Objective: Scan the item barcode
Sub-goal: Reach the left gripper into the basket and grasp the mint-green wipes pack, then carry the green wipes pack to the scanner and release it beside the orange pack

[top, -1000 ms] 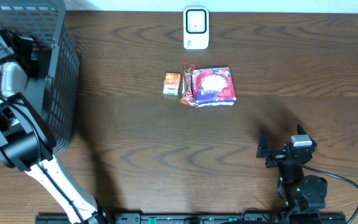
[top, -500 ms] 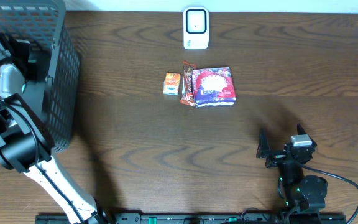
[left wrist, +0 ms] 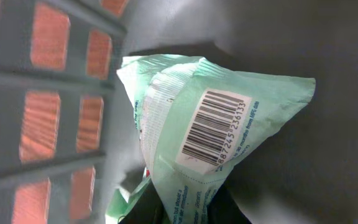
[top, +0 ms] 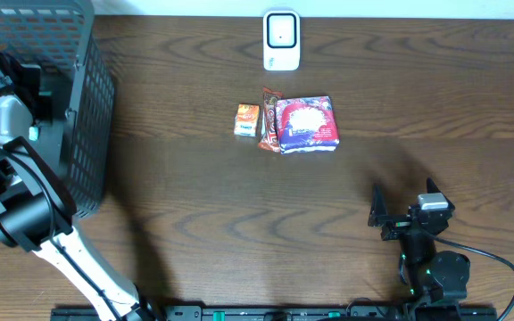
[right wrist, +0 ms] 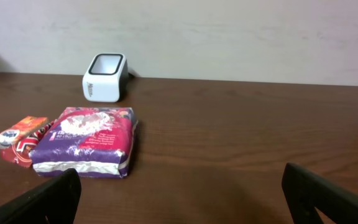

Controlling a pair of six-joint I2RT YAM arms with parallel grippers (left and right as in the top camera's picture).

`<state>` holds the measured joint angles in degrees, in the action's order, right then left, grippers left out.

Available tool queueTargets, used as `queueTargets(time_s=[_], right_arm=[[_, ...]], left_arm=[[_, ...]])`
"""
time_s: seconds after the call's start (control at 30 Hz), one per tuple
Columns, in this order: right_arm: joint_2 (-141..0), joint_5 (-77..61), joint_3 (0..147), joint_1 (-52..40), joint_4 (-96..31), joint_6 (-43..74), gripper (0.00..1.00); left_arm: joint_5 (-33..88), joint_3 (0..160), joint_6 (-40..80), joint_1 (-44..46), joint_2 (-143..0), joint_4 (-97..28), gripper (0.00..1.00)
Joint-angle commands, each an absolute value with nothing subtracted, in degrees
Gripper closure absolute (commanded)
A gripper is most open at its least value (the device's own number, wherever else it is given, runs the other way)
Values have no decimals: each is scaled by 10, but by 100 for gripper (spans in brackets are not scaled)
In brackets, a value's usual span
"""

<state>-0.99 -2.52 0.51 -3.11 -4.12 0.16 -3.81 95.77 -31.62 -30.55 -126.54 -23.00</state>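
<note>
My left gripper [left wrist: 185,210] is down inside the dark mesh basket [top: 78,53] at the far left, shut on the lower end of a pale green packet [left wrist: 166,112]. The packet's white label with a black barcode [left wrist: 216,127] faces the left wrist camera. The white scanner [top: 281,40] stands at the back middle of the table, and it also shows in the right wrist view as the scanner [right wrist: 106,77]. My right gripper [right wrist: 185,193] is open near the front right edge, with nothing between its fingers.
In the middle of the table lie a purple pack [top: 307,124], a red snack bar [top: 269,120] and a small orange box [top: 246,119], side by side. The basket's mesh wall [left wrist: 48,124] stands close on the left of the held packet.
The left gripper has closed on the green packet inside the basket, and the left arm shifted slightly. The right arm has not moved.
</note>
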Motion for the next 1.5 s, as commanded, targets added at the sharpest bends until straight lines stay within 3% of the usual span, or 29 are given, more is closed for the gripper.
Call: queueTargets(time_s=[0.0, 0.37, 0.57, 0.7, 0.87, 1.13, 1.47], right_arm=[[-8, -20, 3, -27, -43, -5, 1], [-8, -20, 3, -27, -43, -5, 1], [-8, -20, 3, -27, -43, -5, 1], [-8, -20, 3, -27, -43, -5, 1], [-8, -20, 3, -27, -43, -5, 1], [-8, -20, 3, -27, -43, -5, 1], [-8, -20, 3, -27, -43, -5, 1]], left_arm=[[-41, 946, -275, -288, -1208, -237, 93], [-41, 946, -213, -224, -952, -216, 92], [-40, 946, 75, -189, -828, -223, 92], [49, 946, 220, -142, -782, -276, 93], [191, 946, 256, -41, -786, -385, 93], [70, 941, 256, 109, -881, -497, 93], [4, 941, 256, 156, -1068, -468, 93]])
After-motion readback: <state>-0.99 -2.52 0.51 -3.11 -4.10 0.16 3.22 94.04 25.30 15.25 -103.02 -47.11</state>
